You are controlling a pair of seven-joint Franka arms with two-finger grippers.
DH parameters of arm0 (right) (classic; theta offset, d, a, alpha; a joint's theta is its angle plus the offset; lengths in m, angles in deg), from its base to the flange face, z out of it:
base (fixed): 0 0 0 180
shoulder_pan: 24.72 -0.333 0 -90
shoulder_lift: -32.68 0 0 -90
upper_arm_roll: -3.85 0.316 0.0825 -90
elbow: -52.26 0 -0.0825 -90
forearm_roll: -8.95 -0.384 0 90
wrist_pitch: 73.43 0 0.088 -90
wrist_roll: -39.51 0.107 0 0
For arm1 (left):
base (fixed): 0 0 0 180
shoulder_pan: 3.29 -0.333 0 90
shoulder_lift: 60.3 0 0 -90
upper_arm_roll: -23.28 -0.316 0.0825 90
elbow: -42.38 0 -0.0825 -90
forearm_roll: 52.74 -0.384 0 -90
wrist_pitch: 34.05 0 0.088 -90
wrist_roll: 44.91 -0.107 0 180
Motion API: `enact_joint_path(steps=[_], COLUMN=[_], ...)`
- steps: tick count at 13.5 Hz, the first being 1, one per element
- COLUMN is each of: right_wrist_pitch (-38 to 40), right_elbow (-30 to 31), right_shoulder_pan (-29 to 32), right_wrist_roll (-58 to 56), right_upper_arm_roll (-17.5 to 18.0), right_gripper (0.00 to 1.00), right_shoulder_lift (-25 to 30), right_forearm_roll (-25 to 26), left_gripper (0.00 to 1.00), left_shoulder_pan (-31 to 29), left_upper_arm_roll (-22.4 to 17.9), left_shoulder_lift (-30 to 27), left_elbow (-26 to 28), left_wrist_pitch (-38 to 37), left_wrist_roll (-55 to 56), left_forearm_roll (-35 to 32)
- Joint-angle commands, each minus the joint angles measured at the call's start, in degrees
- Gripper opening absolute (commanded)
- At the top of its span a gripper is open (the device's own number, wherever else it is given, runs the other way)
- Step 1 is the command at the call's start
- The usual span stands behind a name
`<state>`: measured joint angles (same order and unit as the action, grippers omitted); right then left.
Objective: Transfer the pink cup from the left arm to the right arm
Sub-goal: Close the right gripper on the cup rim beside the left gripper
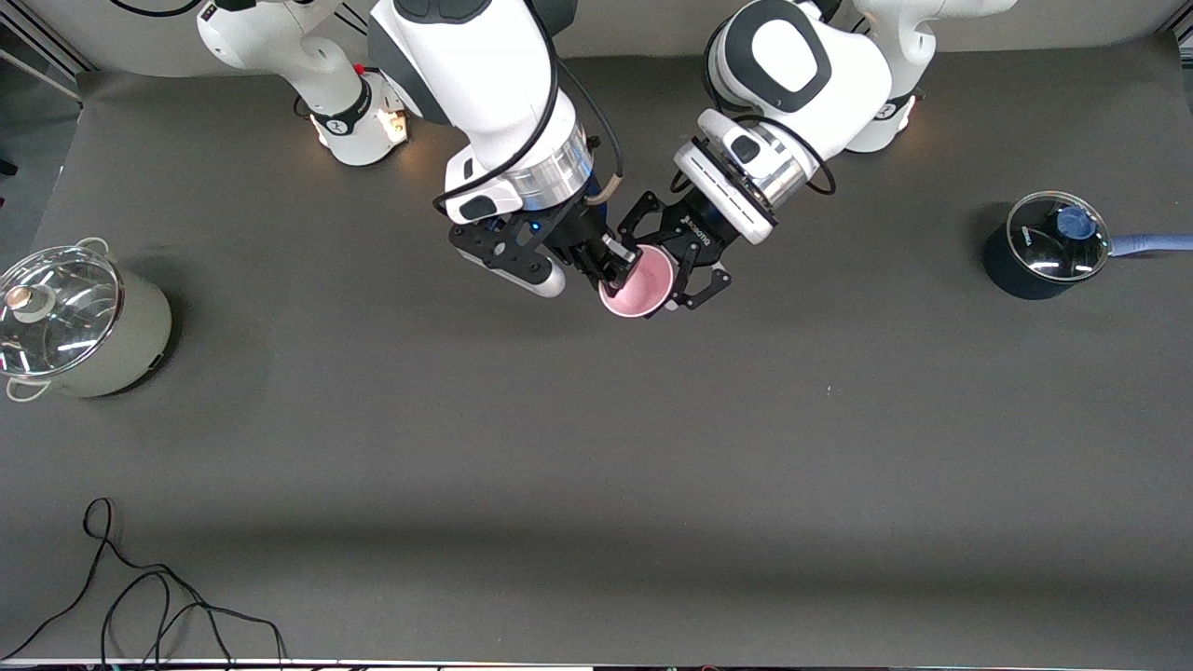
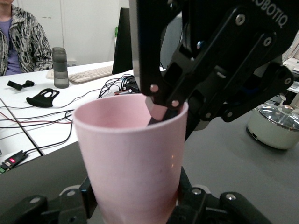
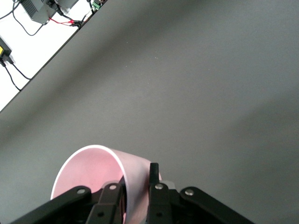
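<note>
Lying nearest the camera: loose black cable [image 1: 140,596] on the mat [image 1: 596,447], well apart from the work.

Standing at the right arm's end: grey-green lidded pot [image 1: 75,321]. Standing at the left arm's end: dark blue pan [image 1: 1044,247] with glass lid. Neither obstructing.

Hanging mid-air over the mat between the two wrists: pink cup [image 1: 638,282], mouth tipped toward the camera.

Gripping the cup base from the left arm's side: left gripper [image 1: 694,270], fingers clamped on the lower wall [image 2: 135,186].

Pinching the cup rim: right gripper [image 1: 615,268], one finger [image 3: 110,200] inside the mouth, one outside the wall; both claws closed on the cup.

Judging next: left fingers opening, backing off along the cup axis; nothing blocking.
</note>
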<state>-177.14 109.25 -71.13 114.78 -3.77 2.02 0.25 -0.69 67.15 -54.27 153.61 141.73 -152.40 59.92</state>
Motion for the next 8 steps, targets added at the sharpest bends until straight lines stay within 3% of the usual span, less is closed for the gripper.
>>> enact_joint_path(steps=[1,4,8], right_wrist_pitch=[-0.7,-0.7,-0.4], right_elbow=[-1.9,-1.9,-1.8], right_shoulder_pan=[0.1,0.4,0.7], right_wrist_roll=[0.5,-0.8,-2.3], right_upper_arm_roll=[-0.3,-0.3,-0.8], right_gripper=[0.00,0.00,0.00], right_shoulder_lift=[-0.7,-0.5,0.1], right_forearm_roll=[0.6,0.6,0.5], left_gripper=[0.43,0.45,0.77], left_shoulder_pan=[0.6,0.6,0.6], left_upper_arm_roll=[-0.6,-0.6,-0.6], left_shoulder_lift=[-0.2,-0.2,-0.2], left_elbow=[-0.3,-0.4,-0.4], left_wrist_pitch=[1.2,1.2,1.2], left_wrist_roll=[0.1,0.1,0.1], left_forearm_roll=[0.9,0.8,0.8])
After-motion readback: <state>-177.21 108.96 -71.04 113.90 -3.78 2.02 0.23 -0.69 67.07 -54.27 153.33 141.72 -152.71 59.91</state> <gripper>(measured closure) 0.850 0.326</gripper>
